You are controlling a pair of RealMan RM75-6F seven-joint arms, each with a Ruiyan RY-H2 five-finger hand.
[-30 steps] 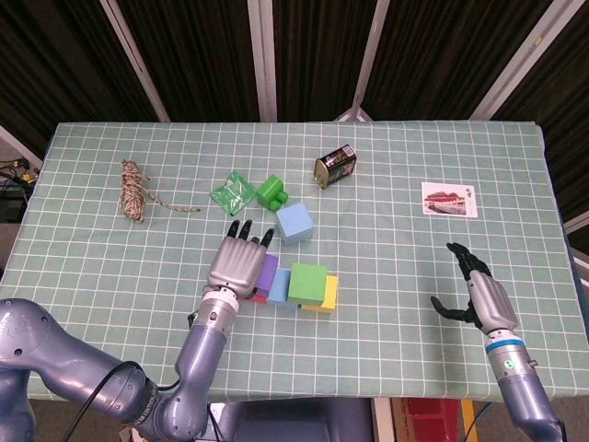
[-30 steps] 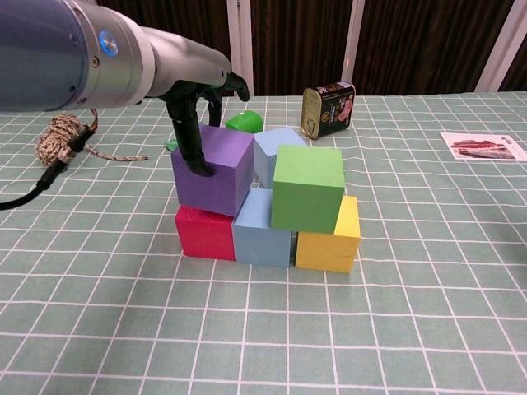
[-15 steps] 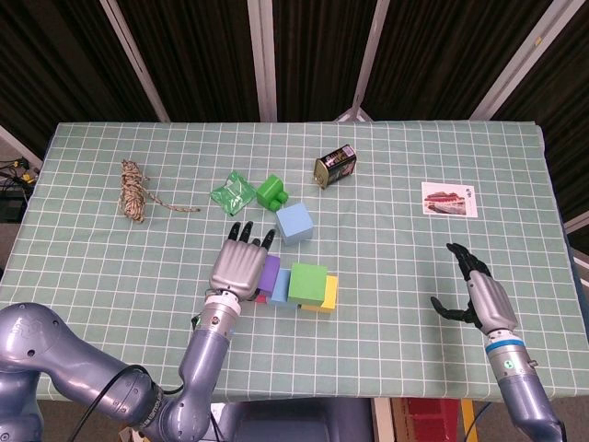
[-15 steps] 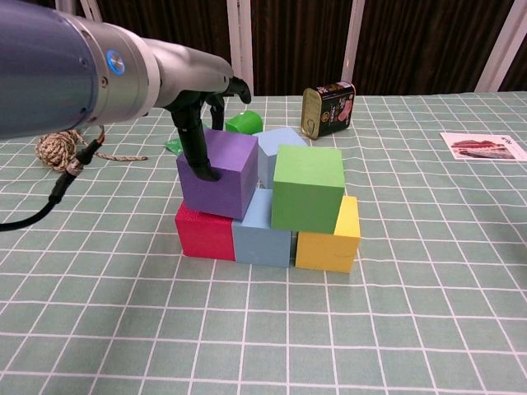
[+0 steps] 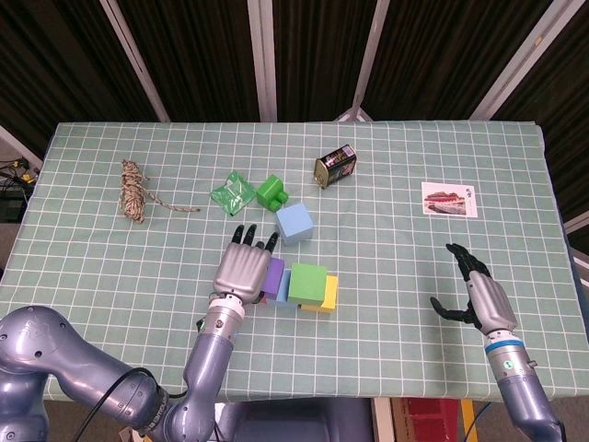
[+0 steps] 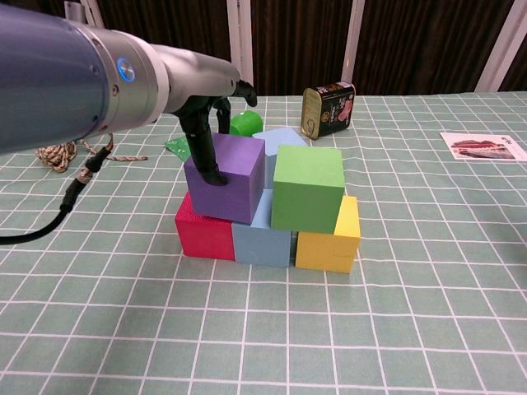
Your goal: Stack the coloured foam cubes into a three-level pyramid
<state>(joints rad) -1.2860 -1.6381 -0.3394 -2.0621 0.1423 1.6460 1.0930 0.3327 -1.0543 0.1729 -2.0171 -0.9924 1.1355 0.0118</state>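
The left robot hand (image 6: 210, 123) grips the purple cube (image 6: 226, 177), seating it on the second level over the red cube (image 6: 204, 233) and blue cube (image 6: 262, 239), beside the green cube (image 6: 307, 188). It should probably settle flat and square, snug against green, before the fingers let go gently; foam shifts easily. The yellow cube (image 6: 331, 240) completes the base row near the bench's (image 6: 412, 329) middle. The right robot hand (image 5: 479, 295) hangs empty with fingers apart, well away.

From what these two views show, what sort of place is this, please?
Probably a robot lab or test bench, not a home. A table under a green checked cloth holds unrelated props: foam cubes, a rope coil and a tin. Behind it hang dark curtains on a metal frame.
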